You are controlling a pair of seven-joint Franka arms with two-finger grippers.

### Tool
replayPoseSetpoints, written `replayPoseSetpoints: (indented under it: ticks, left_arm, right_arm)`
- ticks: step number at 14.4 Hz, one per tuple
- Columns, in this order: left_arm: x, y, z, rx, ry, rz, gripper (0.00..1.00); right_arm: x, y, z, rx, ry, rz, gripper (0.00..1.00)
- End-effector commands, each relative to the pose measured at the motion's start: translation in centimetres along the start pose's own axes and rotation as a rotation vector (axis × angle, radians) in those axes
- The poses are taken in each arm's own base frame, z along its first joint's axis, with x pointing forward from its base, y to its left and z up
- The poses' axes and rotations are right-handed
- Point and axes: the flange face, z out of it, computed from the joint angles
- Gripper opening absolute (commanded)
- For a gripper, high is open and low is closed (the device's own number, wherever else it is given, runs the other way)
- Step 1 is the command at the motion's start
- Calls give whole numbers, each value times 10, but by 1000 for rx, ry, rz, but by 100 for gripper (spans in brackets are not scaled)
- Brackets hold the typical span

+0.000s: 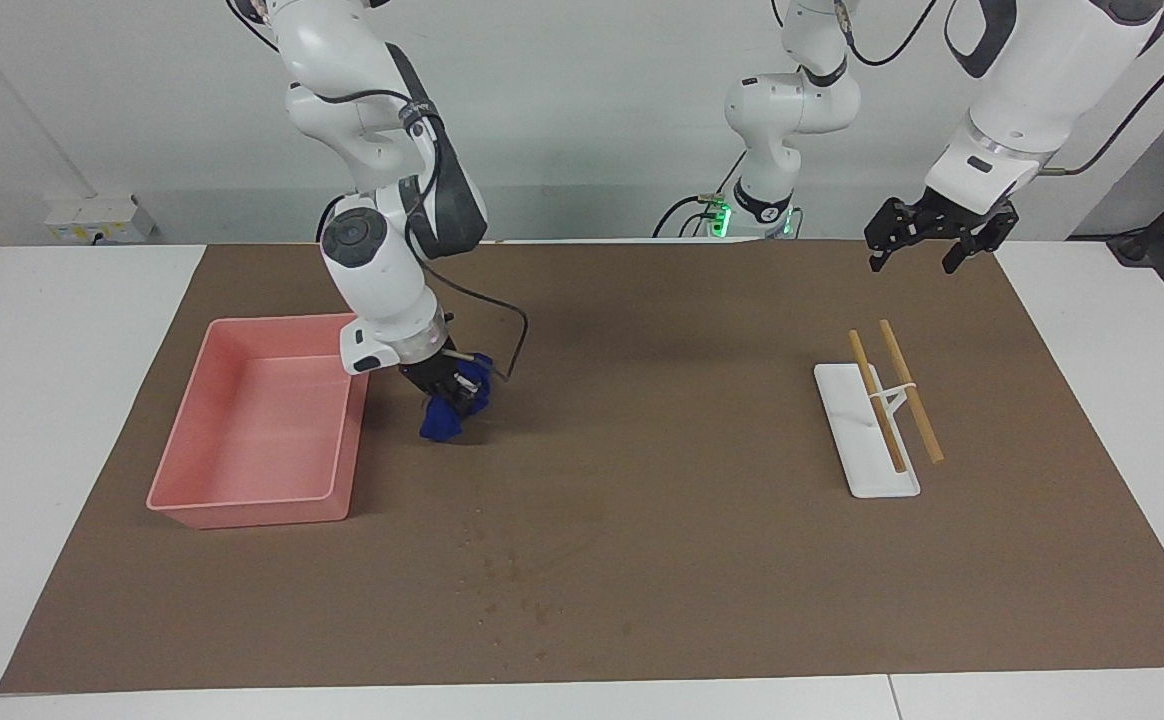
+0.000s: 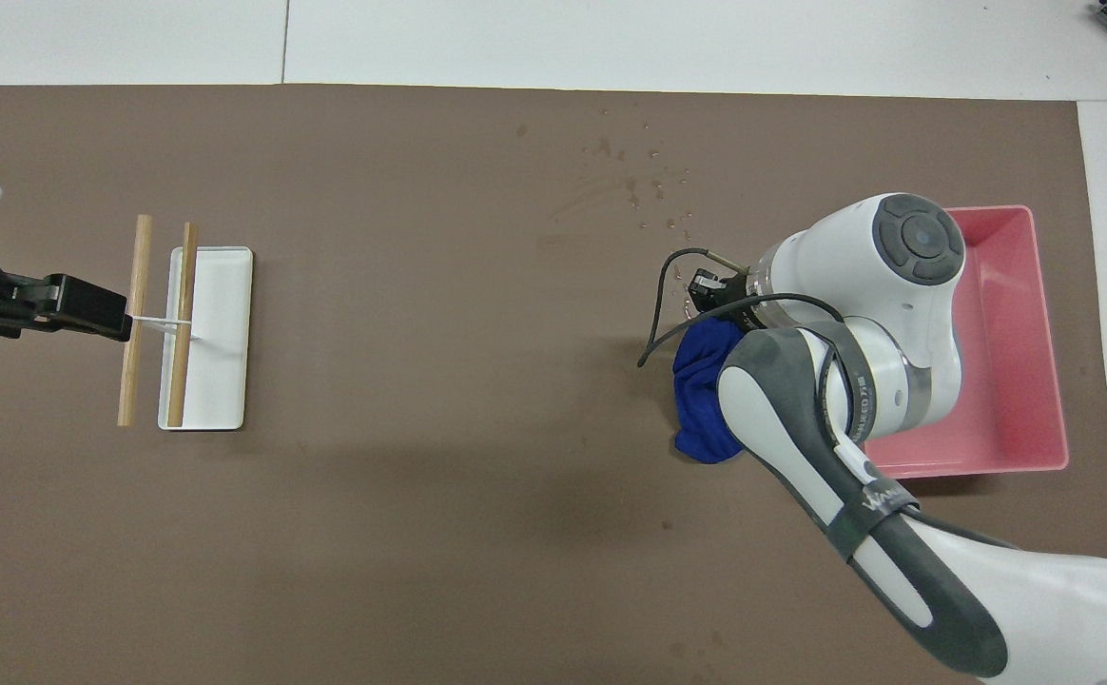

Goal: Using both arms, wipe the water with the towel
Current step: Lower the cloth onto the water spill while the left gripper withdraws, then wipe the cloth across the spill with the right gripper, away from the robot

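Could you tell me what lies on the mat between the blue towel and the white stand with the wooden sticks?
Nothing: in the overhead view the brown mat is bare between the towel, held by the right tool, and the white stand.

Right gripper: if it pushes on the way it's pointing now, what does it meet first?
The right gripper, shut on the towel, points steeply down, so it would probably press the towel onto the brown mat beside the pink tray. The droplets lie farther from the robots.
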Motion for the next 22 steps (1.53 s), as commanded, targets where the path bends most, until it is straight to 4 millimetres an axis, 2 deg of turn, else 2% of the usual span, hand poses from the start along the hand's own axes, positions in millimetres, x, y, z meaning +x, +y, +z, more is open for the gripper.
replayPoseSetpoints:
  ticks: [1,4,6,13,17,20,22]
  left_arm:
    - [-5,-5,-10,-36,16,-8,100]
    - [-6,1,-8,13,-3,15,100]
    - [-8,4,-8,25,1,25,100]
    - [-8,1,-6,25,-1,11,100]
    - [-8,1,-6,25,-1,11,100]
    - [-8,1,-6,25,-1,11,100]
    - [-8,1,-6,25,-1,11,100]
  right_arm:
    - [16,9,15,13,44,-52,0]
    - [31,4,45,52,97,-85,0]
    - [46,-7,57,77,126,-95,0]
    - [103,-42,79,182,253,-130,0]
    - [134,-77,52,276,344,-130,0]
    - [140,-113,31,398,405,-133,0]
    - [142,-118,22,420,419,-133,0]
